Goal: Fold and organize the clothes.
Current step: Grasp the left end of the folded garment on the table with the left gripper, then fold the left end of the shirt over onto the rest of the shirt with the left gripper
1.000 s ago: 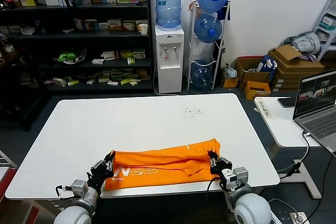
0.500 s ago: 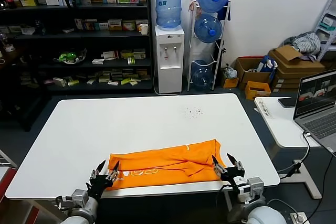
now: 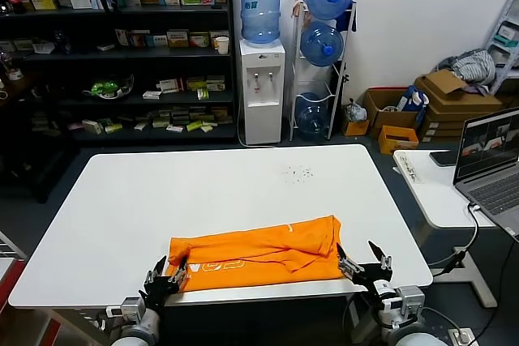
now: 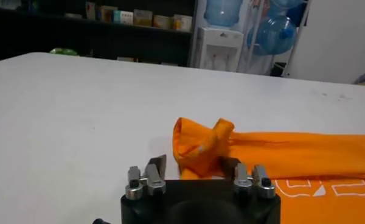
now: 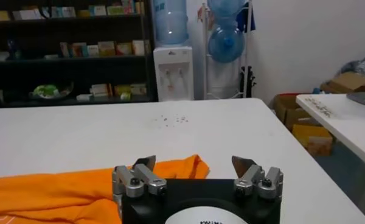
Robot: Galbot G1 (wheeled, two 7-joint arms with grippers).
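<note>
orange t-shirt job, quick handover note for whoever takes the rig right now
Left tool: open, at the near table edge by the shirt's left end, holding nothing.
Right tool: open, just off the shirt's right end, holding nothing.
Orange T-shirt: folded into a long band along the near edge of the white table, lettering showing.
Done: lengthwise fold.
Left: likely fold the band shorter and tidy it.

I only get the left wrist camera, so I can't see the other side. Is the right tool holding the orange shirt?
Observer: No. The right tool is open beside the right end of the T-shirt, gripping nothing.
Operator: Is the shirt all bunched up over there?
Observer: No, from the head view it is one long folded strip along the front edge of the table.
Operator: What's next to us?
Observer: A side table with an open laptop stands on the robot's right.
</note>
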